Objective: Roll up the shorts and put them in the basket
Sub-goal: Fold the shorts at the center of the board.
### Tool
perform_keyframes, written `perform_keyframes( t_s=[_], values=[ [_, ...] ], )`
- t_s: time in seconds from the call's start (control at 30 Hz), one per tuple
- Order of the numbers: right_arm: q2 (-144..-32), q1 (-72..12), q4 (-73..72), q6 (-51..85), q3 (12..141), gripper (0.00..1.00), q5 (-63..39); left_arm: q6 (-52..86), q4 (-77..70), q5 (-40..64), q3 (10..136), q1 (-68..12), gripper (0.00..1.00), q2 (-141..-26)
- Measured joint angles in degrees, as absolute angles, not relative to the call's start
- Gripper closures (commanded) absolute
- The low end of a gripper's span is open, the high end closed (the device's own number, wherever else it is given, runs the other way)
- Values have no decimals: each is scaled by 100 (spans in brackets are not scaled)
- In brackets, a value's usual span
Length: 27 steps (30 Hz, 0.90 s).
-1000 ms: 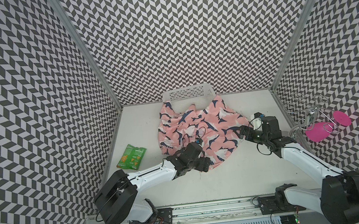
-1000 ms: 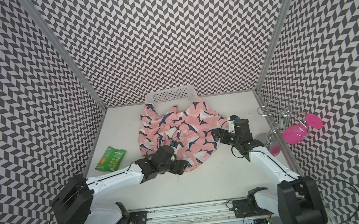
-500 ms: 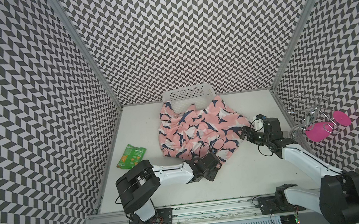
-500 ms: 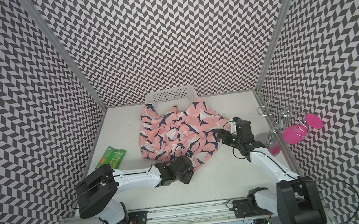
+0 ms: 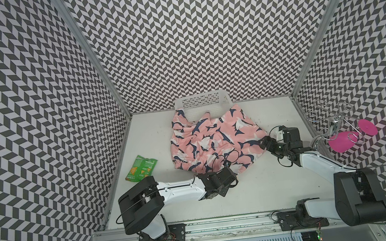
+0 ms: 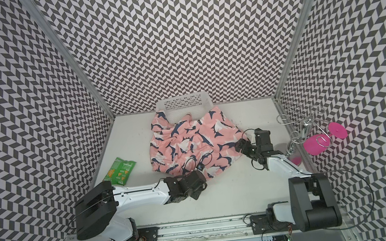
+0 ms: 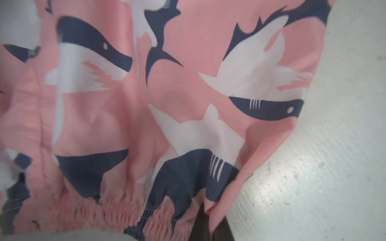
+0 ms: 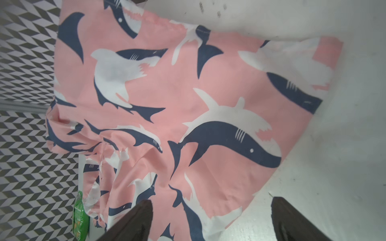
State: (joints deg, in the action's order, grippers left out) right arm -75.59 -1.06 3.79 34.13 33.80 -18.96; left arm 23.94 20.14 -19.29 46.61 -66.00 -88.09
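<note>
The shorts (image 5: pixel 213 138) (image 6: pixel 191 143), pink with navy-and-white sharks, lie crumpled mid-table in both top views, their far edge draped against a basket. My left gripper (image 5: pixel 233 174) (image 6: pixel 203 174) sits at the shorts' near edge. In the left wrist view it (image 7: pixel 211 219) is shut on a fold of pink fabric beside the gathered waistband (image 7: pixel 117 208). My right gripper (image 5: pixel 265 142) (image 6: pixel 240 146) is at the shorts' right edge. In the right wrist view it (image 8: pixel 211 210) is open, one finger (image 8: pixel 135 219) over the fabric, the other over bare table, with the hem corner between them.
A white perforated basket (image 5: pixel 203 102) stands against the back wall. A green snack bag (image 5: pixel 141 167) lies left of the shorts. A wire rack holding a pink glass (image 5: pixel 342 140) is by the right wall. The table's front strip lies between the two arm bases.
My left gripper slid off the top of the shorts to their near edge and shut on the fabric. The right gripper has moved lower and stays open.
</note>
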Motion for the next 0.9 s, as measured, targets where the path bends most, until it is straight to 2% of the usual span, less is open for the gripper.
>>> perform_keyframes(
  t_s=[0.27,0.47,0.53,0.63,0.8,0.9],
  values=[
    [-7771,145,235,3529,3319,11,-1712,2460,2268,-1975,4589,-6600,93,-8473],
    [-8291,165,3,3662,3312,22,-1787,2519,2453,-1988,4506,-6600,92,-8221],
    [-8388,165,-75,3704,3312,29,-1796,2526,2460,-1994,4473,-6600,92,-8086],
    [-8547,163,-283,3758,3315,46,-1824,2545,2475,-2010,4423,-6600,92,-7970],
    [-8792,163,-545,3763,3317,79,-2012,2556,2550,-2005,4392,-6600,92,-7935],
    [-8779,161,-572,3710,3328,89,-2171,2541,2617,-1979,4392,-6600,91,-7915]
  ],
)
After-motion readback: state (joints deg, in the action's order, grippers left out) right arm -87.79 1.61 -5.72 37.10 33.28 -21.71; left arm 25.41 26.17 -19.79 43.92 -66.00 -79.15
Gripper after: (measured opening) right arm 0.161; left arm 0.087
